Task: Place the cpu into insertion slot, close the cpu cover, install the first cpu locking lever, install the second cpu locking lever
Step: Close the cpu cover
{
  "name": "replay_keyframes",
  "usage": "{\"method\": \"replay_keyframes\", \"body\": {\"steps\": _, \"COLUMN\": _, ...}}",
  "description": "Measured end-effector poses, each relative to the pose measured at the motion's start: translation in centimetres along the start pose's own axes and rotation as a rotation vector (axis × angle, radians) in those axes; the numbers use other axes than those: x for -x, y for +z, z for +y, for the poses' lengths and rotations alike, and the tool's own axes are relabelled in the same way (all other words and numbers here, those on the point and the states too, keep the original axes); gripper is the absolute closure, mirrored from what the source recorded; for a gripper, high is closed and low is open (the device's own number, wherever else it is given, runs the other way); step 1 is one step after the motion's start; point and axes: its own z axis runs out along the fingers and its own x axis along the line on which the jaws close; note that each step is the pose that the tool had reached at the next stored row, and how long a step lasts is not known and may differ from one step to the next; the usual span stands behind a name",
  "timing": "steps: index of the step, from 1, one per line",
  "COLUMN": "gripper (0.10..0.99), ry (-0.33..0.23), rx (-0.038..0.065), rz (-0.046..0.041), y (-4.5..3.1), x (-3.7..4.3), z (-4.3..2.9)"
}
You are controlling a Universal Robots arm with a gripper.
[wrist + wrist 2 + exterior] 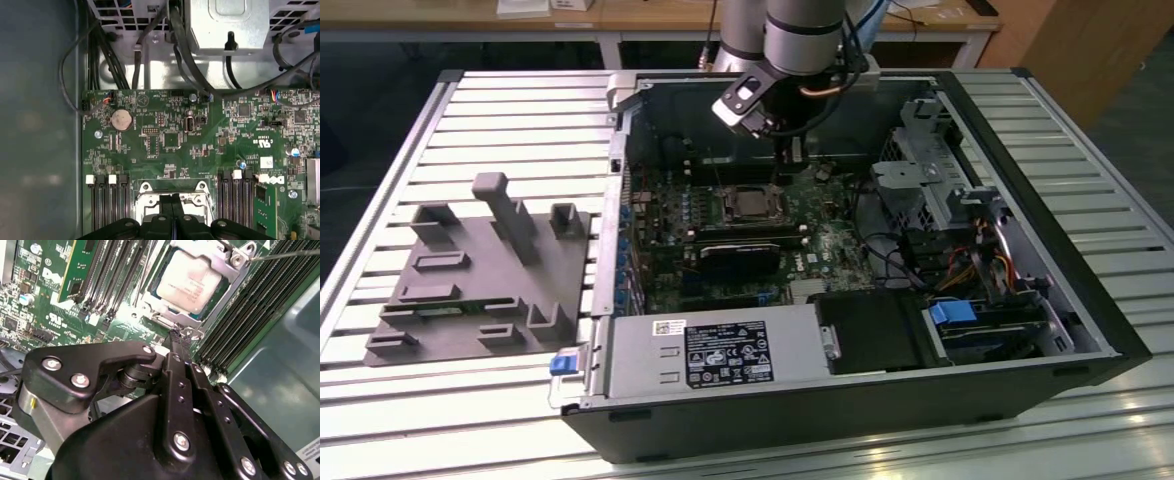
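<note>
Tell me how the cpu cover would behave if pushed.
The cpu cover is a thin metal frame, so it is probably stiff but bendable under a hard push. It lies flat around the cpu, so it likely won't tip or slide.

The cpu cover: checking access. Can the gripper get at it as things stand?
Probably yes: in the second wrist view the gripper sits at the edge of the cpu cover, with nothing between them.

Slatted metal table (507,110) with 1 open computer case (854,412), 1 grey fixture (467,290)
</note>
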Motion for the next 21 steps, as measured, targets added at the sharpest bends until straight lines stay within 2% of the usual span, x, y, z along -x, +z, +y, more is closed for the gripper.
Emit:
{"method": "replay_keyframes", "body": {"steps": 3, "gripper": 0.984, "ry": 0.0, "rx": 0.009, "rz": 0.0002, "y": -0.01, "x": 0.02, "z": -0.51}}
{"method": "replay_keyframes", "body": {"steps": 7, "gripper": 0.984, "ry": 0.0, "rx": 0.043, "rz": 0.0015, "y": 0.0, "x": 0.06, "z": -1.79}}
{"method": "replay_keyframes", "body": {"steps": 9, "gripper": 0.984, "ry": 0.001, "rx": 0.052, "rz": 0.0019, "y": 0.03, "x": 0.09, "z": -2.47}}
{"method": "replay_keyframes", "body": {"steps": 11, "gripper": 0.984, "ry": 0.001, "rx": 0.054, "rz": 0.0021, "y": 0.07, "x": 0.09, "z": -2.77}}
{"method": "replay_keyframes", "body": {"steps": 15, "gripper": 0.984, "ry": 0.001, "rx": 0.054, "rz": 0.0017, "y": 0.06, "x": 0.1, "z": -2.77}}
{"method": "replay_keyframes", "body": {"steps": 16, "gripper": 0.984, "ry": 0.0, "rx": 0.05, "rz": 0.0016, "y": 0.07, "x": 0.1, "z": -2.76}}
{"method": "replay_keyframes", "body": {"steps": 17, "gripper": 0.984, "ry": 0.0, "rx": 0.036, "rz": 0.0013, "y": 0.09, "x": 0.1, "z": -2.75}}
{"method": "replay_keyframes", "body": {"steps": 19, "gripper": 0.984, "ry": 0.0, "rx": 0.001, "rz": -0.0001, "y": 0.13, "x": 0.09, "z": -2.7}}
{"method": "replay_keyframes", "body": {"steps": 20, "gripper": 0.984, "ry": 0.0, "rx": -0.006, "rz": -0.0005, "y": 0.13, "x": 0.1, "z": -2.7}}
{"method": "replay_keyframes", "body": {"steps": 21, "gripper": 0.984, "ry": 0.0, "rx": -0.006, "rz": -0.001, "y": 0.12, "x": 0.1, "z": -2.7}}
